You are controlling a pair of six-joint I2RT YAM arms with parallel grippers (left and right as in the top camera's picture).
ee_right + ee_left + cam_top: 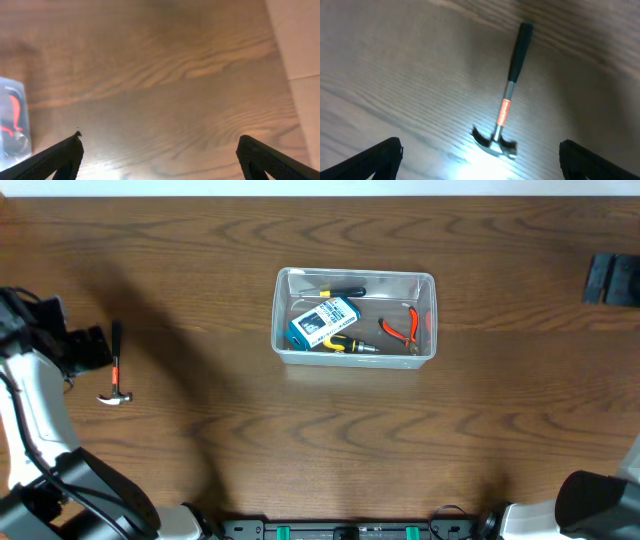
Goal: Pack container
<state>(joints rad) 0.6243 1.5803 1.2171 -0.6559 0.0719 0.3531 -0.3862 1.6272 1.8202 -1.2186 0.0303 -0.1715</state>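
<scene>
Left wrist view: soft focus throughout, and the orange label on the hammer (504, 110) is unreadable. The left fingertips (377, 159) and right fingertips (56, 159) are cut by the lower edges. Right wrist view: the container (11, 100) is cropped at the left edge, red contents unidentifiable. Overhead: yellow-handled tool (352, 346), type too small to tell.

Dark brown wood-grain surface (200, 430) fills overhead view. Pale strip (320, 186) past surface far edge. Black right gripper fingers above surface at far-right. Bright glare patch (465, 162) on surface.

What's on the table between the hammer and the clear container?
Nothing: in the overhead view, only bare wooden table separates the hammer from the container.
</scene>
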